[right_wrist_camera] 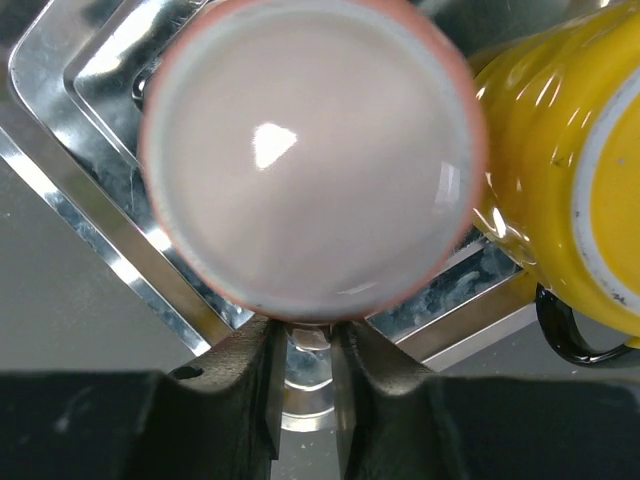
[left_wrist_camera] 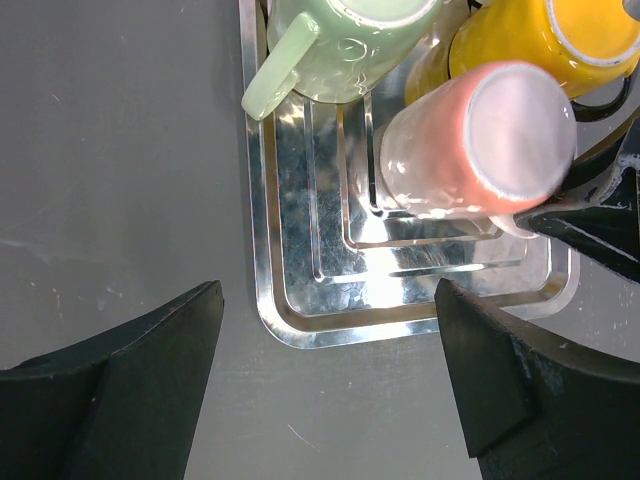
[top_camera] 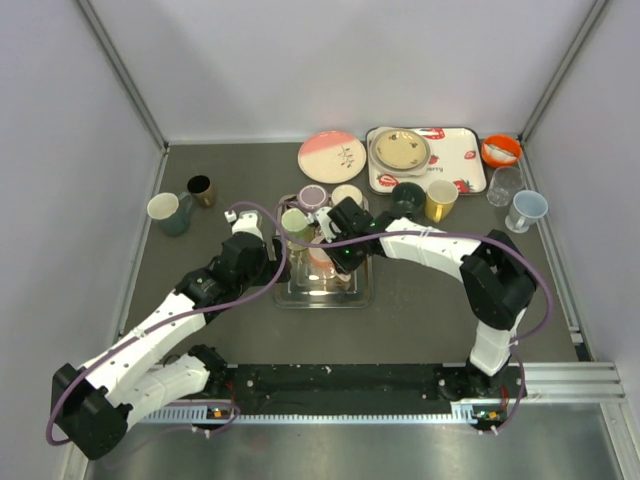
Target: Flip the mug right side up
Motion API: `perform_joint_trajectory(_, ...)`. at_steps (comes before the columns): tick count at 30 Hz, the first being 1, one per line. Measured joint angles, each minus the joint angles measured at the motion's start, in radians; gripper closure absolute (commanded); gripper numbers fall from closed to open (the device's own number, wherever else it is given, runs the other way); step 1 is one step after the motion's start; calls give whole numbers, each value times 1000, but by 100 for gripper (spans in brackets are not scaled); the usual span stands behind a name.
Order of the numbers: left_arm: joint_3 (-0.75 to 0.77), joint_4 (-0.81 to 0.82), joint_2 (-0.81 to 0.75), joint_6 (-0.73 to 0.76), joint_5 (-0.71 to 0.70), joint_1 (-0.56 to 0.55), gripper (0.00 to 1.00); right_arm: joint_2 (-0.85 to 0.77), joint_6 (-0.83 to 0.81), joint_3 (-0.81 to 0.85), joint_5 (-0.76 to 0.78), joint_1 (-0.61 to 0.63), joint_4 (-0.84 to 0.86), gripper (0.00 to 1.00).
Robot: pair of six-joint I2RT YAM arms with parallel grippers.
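Note:
A pink mug [top_camera: 322,262] stands upside down in a metal tray [top_camera: 290,297], its pale base facing up. It also shows in the left wrist view [left_wrist_camera: 470,150] and fills the right wrist view [right_wrist_camera: 310,150]. My right gripper [right_wrist_camera: 310,345] is shut on the mug's handle, just under the mug's edge; in the top view it [top_camera: 338,252] sits over the tray. Its dark fingers [left_wrist_camera: 590,220] show beside the mug. My left gripper [left_wrist_camera: 330,330] is open and empty, above the tray's corner [left_wrist_camera: 290,330].
A green mug [left_wrist_camera: 340,45] and a yellow mug [right_wrist_camera: 560,200] with a black handle lie in the same tray beside the pink mug. Further back stand several cups, a pink plate [top_camera: 331,156] and a patterned tray [top_camera: 470,160] with a dish.

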Motion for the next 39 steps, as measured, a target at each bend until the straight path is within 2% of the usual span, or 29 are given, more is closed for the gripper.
perform_joint_trajectory(3, 0, 0, 0, 0, 0, 0, 8, 0, 3, 5, 7, 3, 0, 100)
perform_joint_trajectory(15, 0, 0, -12, -9, 0, 0, 9, -45, 48, -8, 41, 6, -31, 100)
perform_joint_trajectory(23, 0, -8, -116, -11, -20, 0, 9, -316, 75, -86, -16, 36, -98, 100)
perform_joint_trajectory(29, 0, 26, -229, -19, -22, 0, 9, -499, 156, -89, -74, 29, -84, 100)
perform_joint_trajectory(33, -33, 130, -311, -36, 36, 0, 8, -574, 293, -146, -182, -45, 43, 100)
perform_joint_trajectory(39, -164, 359, -419, -98, 231, 0, 8, -599, 550, -243, -308, -178, 318, 100)
